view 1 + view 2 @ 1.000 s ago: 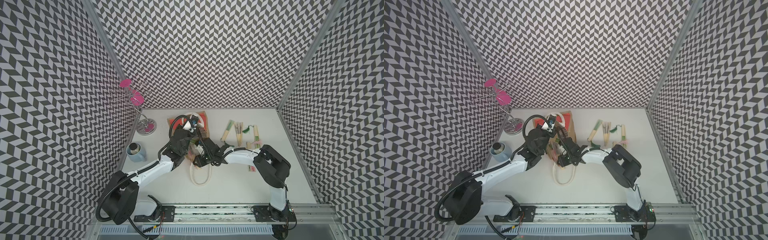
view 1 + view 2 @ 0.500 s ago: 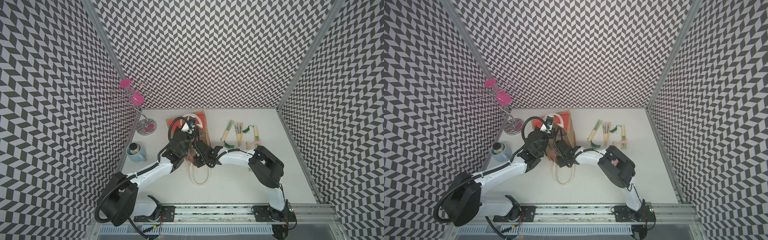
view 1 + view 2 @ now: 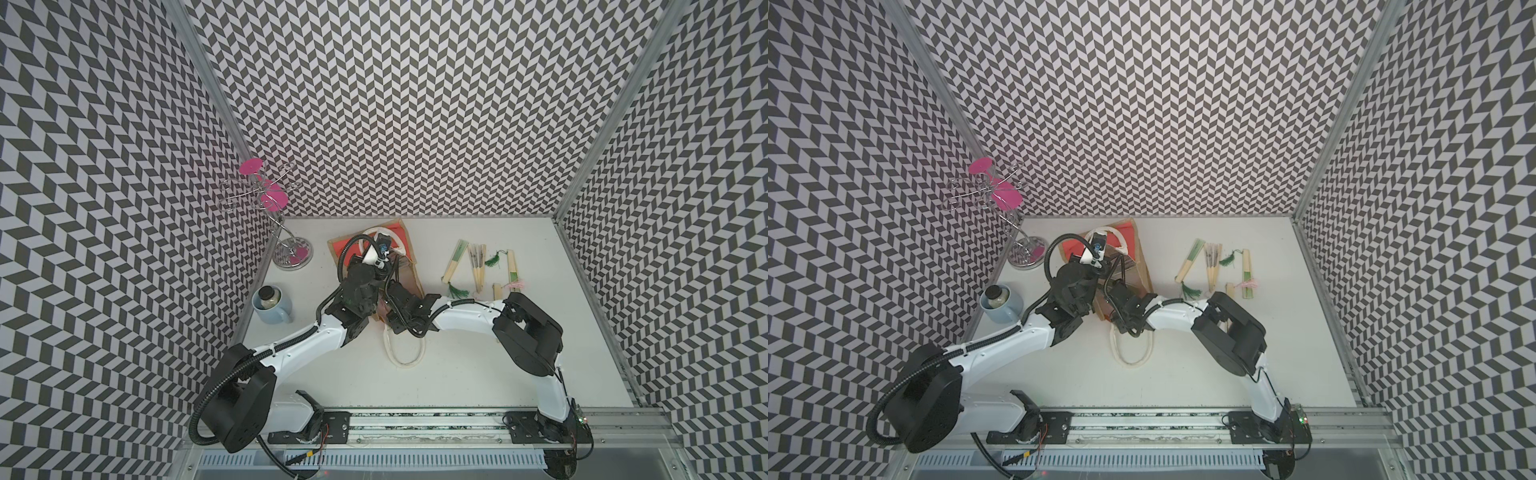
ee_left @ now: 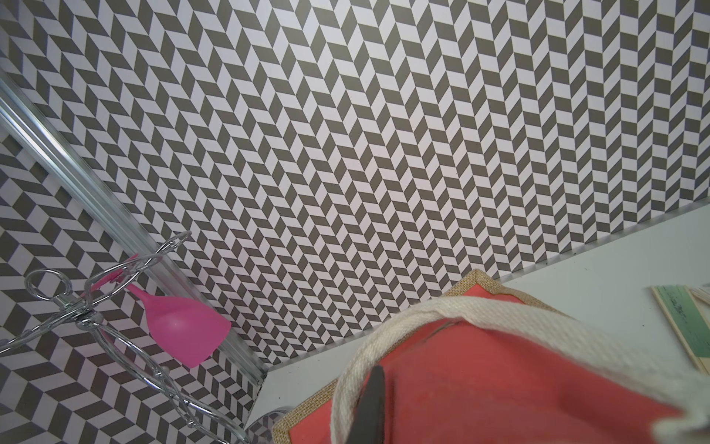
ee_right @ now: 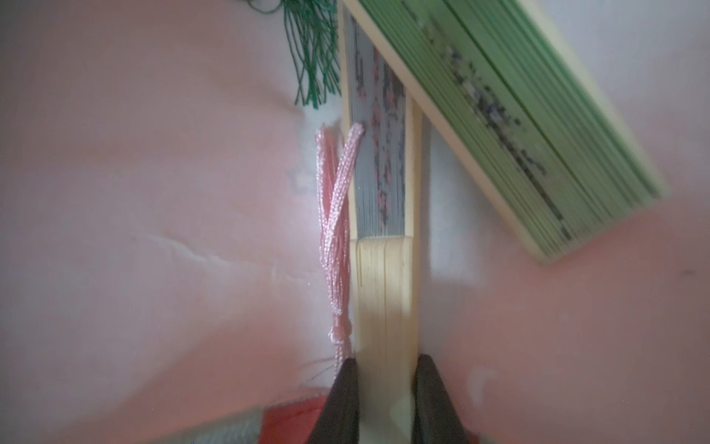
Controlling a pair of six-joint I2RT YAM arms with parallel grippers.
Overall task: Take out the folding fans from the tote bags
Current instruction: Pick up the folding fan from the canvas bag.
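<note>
From the left, one wire stand [image 3: 291, 254] with pink cups [image 4: 184, 334], one blue mug [image 3: 277, 319] holding a jar [image 3: 269, 294] and one bag [image 3: 337, 248] sat on the table [image 3: 457, 374], with four fans [image 3: 454, 262] laid out right of the bag. The left gripper [image 4: 372, 384] was closed against the bag's cream handle [image 4: 499, 319], a pinch not clear, while the right gripper [image 5: 386, 369], inside the bag, was clamped on the bamboo end of a pink-tasselled fan [image 5: 384, 288], with one green fan [image 5: 518, 127] lying across it. From above, the wrists hid both grippers' tips, the right arm [image 3: 465, 324] covered part of the fourth fan, and the bag's inside showed blurred.
</note>
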